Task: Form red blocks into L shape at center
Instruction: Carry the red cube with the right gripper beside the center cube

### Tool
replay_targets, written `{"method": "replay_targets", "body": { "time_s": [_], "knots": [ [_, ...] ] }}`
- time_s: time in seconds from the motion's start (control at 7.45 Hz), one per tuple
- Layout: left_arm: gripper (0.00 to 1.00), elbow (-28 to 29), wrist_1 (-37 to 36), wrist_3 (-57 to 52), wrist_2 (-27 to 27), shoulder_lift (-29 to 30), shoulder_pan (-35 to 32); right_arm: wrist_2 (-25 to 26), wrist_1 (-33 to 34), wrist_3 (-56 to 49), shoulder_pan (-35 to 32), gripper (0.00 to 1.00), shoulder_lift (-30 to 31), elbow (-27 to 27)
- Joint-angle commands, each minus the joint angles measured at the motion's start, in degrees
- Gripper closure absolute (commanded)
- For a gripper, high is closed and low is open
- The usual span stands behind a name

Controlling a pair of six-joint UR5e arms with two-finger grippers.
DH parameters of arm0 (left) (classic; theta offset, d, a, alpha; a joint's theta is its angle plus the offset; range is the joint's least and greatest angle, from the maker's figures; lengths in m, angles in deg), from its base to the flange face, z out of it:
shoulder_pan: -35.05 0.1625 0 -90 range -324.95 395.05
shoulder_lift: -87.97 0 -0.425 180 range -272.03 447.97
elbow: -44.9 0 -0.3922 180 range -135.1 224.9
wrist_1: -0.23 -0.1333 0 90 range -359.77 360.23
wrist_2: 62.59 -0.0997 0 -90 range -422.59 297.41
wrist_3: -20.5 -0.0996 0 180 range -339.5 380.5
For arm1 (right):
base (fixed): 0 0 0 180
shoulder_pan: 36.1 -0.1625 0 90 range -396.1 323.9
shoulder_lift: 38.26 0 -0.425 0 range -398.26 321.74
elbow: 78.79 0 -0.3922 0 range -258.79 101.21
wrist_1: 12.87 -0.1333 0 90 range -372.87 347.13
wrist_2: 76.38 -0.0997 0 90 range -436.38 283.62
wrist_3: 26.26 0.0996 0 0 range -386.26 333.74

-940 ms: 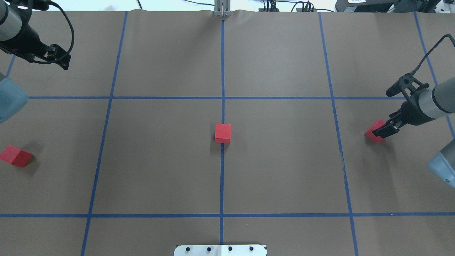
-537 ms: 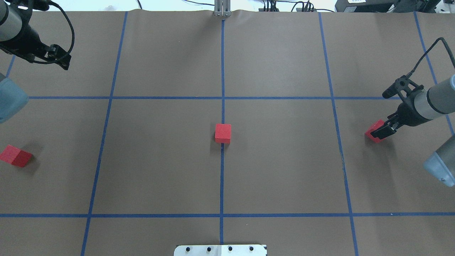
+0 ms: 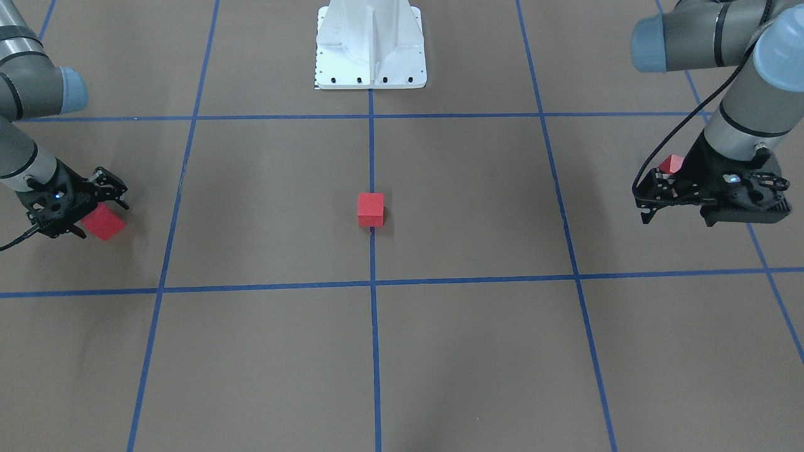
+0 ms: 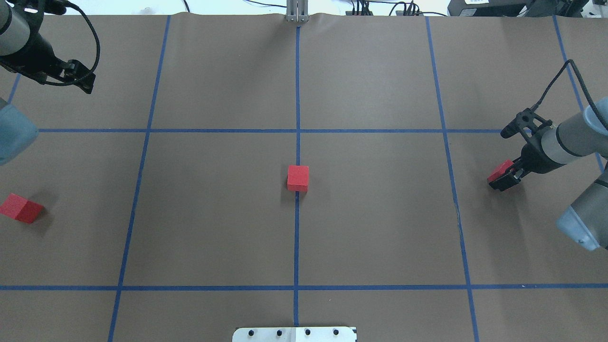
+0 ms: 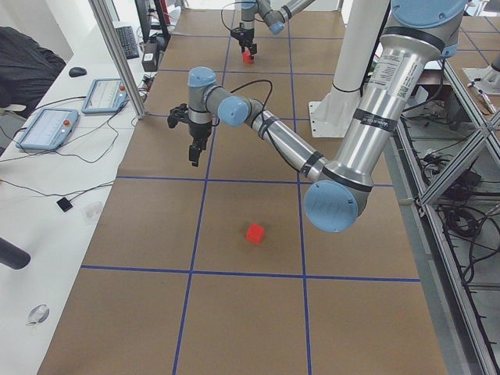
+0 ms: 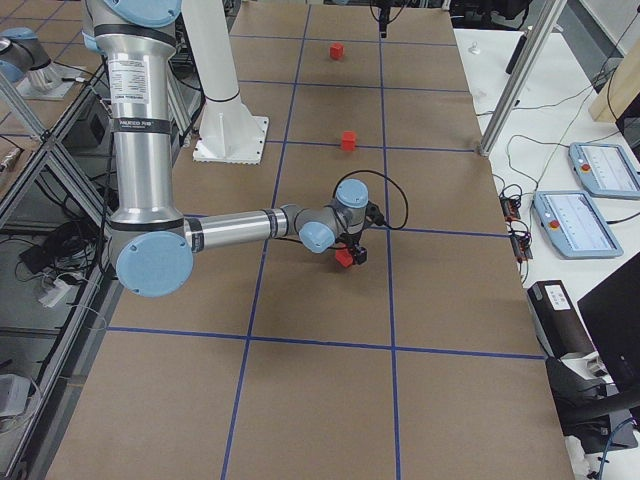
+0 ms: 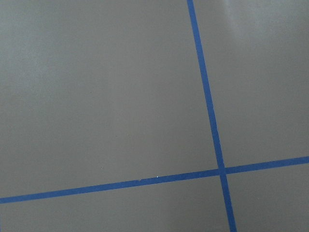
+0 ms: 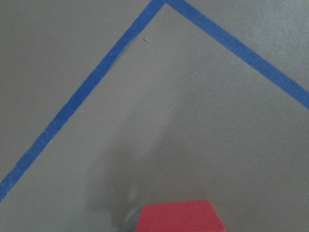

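**A:** Right wrist-mounted view first. What's nearest?

**B:** The right-hand cube [image 8: 178,217], at the lens's bottom edge. The right gripper [image 4: 499,175] is down around it, a finger on either side. Whether they press it yet I cannot tell, since too little of the pads shows.

**A:** How should the pickup be done well?

**B:** My judgement: seat the pads on two opposite flat faces, close firmly, then lift straight up before travelling, so the cube doesn't twist in the grip.

**A:** Room to move?

**B:** Plenty. There is one tape line [image 4: 453,190] to cross, then bare brown floor as far as the centre cube [image 4: 298,178], which sits on the middle blue line [image 4: 296,237]. Set down flush beside it without nudging it. Farther off, the third cube [image 4: 19,208] lies near the opposite edge, well apart. Beyond it the left gripper [image 4: 80,81] hangs over bare floor — its fingers spread wide.
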Motion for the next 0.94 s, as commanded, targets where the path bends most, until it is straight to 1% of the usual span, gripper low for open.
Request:
{"method": "replay_targets", "body": {
  "time_s": [0.0, 0.13, 0.27, 0.4, 0.54, 0.67, 0.81],
  "knots": [
    [0.0, -0.13, 0.0, 0.02, 0.0, 0.01, 0.02, -0.17, -0.18, 0.1, -0.04, 0.69, 0.18, -0.07],
    [0.0, -0.13, 0.0, 0.11, 0.0, 0.01, 0.02, -0.18, -0.18, 0.02, -0.13, 0.98, 0.27, -0.51],
    [0.0, -0.91, 0.0, 0.28, 0.0, 0.01, 0.02, -1.05, -0.18, -0.07, -1.87, 1.0, 0.27, -1.21],
    [0.0, -1.18, 0.0, 0.2, 0.09, -0.08, -0.07, -3.93, 0.43, -0.07, -5.02, 1.0, 0.71, -3.3],
    [0.0, -1.27, 0.0, -0.06, 0.09, -0.17, -0.07, -7.0, 1.74, 0.71, -6.62, 1.0, 0.19, -4.89],
    [0.0, -2.05, 0.0, -0.15, 0.09, -1.21, -0.07, -7.29, 8.02, 1.24, -6.81, 1.0, -1.29, -8.65],
    [0.0, -2.5, 0.0, -0.24, 0.18, -2.01, -0.16, -7.12, 21.05, 2.38, -6.81, 1.0, -6.44, -12.69]
  ]
}}
